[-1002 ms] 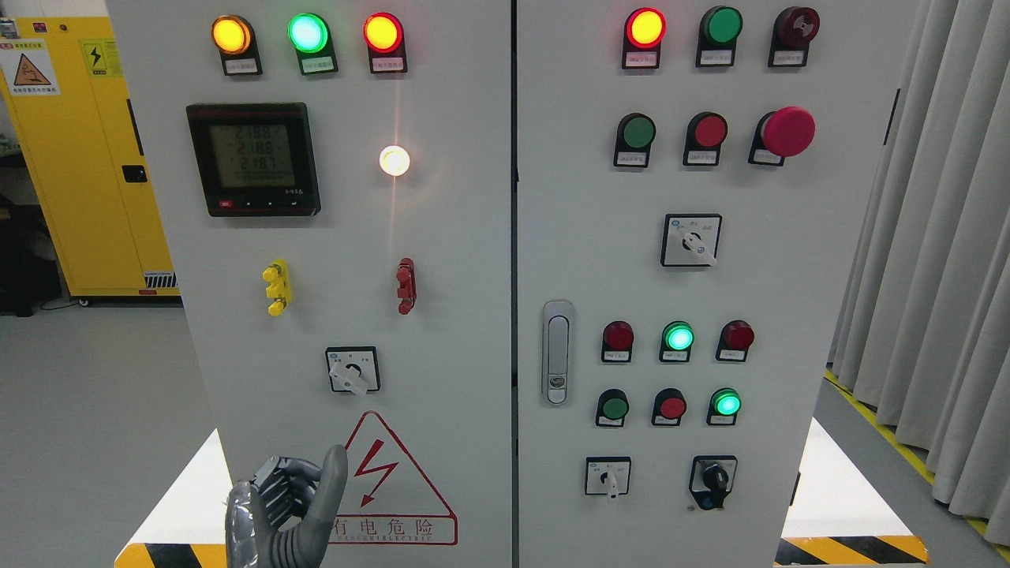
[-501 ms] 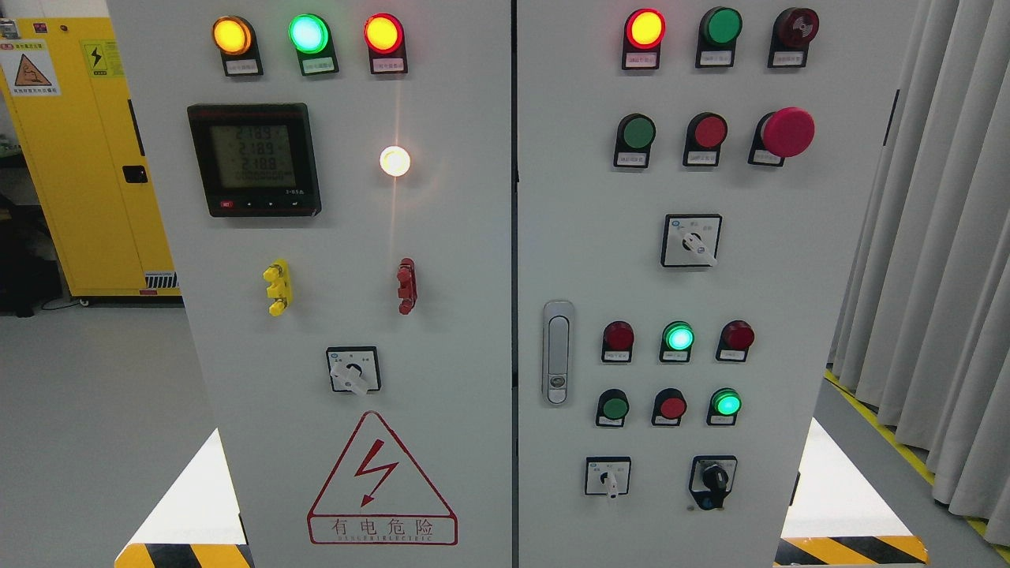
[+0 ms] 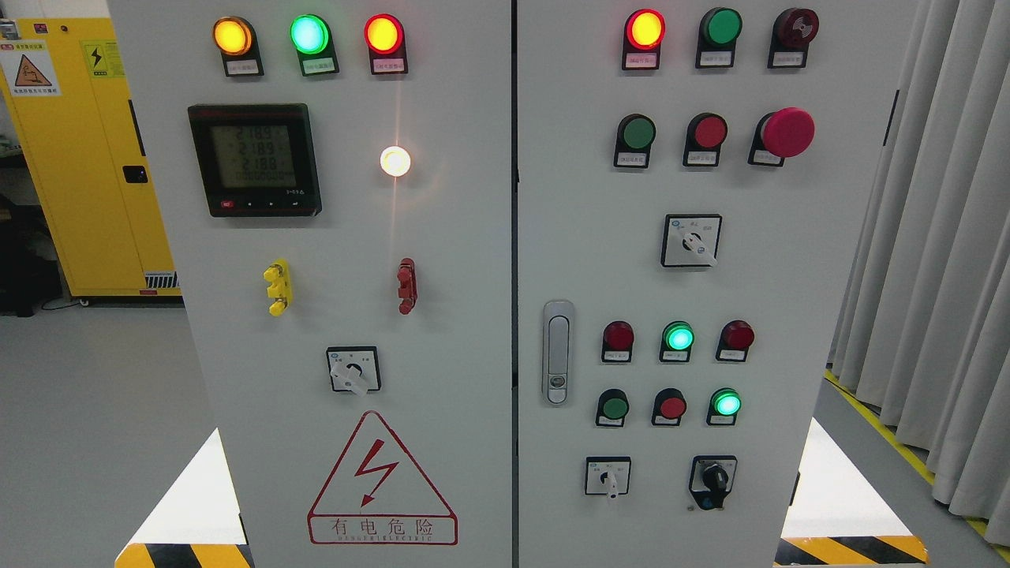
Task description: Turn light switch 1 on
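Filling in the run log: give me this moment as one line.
hands: none in view | cabinet: doors shut | white lamp: lit | left-door selector: untouched

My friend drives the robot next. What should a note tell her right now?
Hands: neither robot hand is in view.
Panel: the white lamp on the left door glows. Below it sits the left door's rotary switch, its handle pointing down-right.
Done: the lit lamp suggests the switch job may be finished; the pictures do not show which one is switch 1.
Left: confirm that, then stop.
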Tool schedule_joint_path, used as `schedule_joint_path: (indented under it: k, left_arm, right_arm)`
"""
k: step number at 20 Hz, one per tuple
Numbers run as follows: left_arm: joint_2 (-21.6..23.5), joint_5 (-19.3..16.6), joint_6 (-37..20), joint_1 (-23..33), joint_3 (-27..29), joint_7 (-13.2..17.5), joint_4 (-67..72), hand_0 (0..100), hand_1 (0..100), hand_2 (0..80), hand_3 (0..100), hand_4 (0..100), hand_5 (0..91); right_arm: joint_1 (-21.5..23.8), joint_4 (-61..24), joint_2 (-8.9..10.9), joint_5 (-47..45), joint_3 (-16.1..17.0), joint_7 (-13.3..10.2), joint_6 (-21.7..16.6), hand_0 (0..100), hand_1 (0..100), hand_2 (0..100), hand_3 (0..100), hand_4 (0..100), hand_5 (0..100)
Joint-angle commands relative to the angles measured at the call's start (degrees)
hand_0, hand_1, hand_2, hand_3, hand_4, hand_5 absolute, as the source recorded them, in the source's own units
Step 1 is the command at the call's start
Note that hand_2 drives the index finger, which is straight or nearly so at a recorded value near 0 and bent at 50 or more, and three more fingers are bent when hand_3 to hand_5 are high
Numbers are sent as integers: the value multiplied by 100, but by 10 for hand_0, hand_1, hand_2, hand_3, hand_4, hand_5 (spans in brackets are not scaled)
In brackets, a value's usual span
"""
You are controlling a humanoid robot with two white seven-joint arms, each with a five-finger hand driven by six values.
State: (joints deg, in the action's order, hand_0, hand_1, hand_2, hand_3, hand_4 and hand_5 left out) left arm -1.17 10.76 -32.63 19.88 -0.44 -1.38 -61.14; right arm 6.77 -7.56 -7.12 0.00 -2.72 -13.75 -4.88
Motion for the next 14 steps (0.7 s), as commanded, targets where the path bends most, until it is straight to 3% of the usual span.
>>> schedule_joint_path:
  k: [1,2,4,5,6,9,14]
  left_arm:
    - [152,145,264,-107,115,621,4178,0,378,137,372,327,0]
    - [170,145,571,-168,115,638,4302,0,363,42,230,176,0]
    - [205,145,1431,-274,115,691,4461,0,351,0,176,125,0]
    - [205,137,1713,-300,115,778,4540,4,342,0,111,27,0]
    - [196,110,1812,-309,115,936,4628,20,338,0,99,0,0]
    - [196,84,1927,-519,80,1499,5066,47,318,0,0,0,0]
    - [188,-170,2226,-722,-148,1553,5340,64,245,0,0,0,0]
  right_arm:
    - [0,0,0,-167,0,-5,4,0,500,40,0,0,0]
    - [0,0,0,-167,0,4,4,0,500,40,0,0,0]
    - [0,0,0,-167,0,4,4,0,500,40,0,0,0]
    - [0,0,0,-167,0,4,4,0,500,40,0,0,0]
    - [0,0,0,-167,0,4,4,0,500,40,0,0,0]
    - [0,0,0,-167,0,4,4,0,500,40,0,0,0]
    - [0,0,0,-167,0,-5,4,0,500,40,0,0,0]
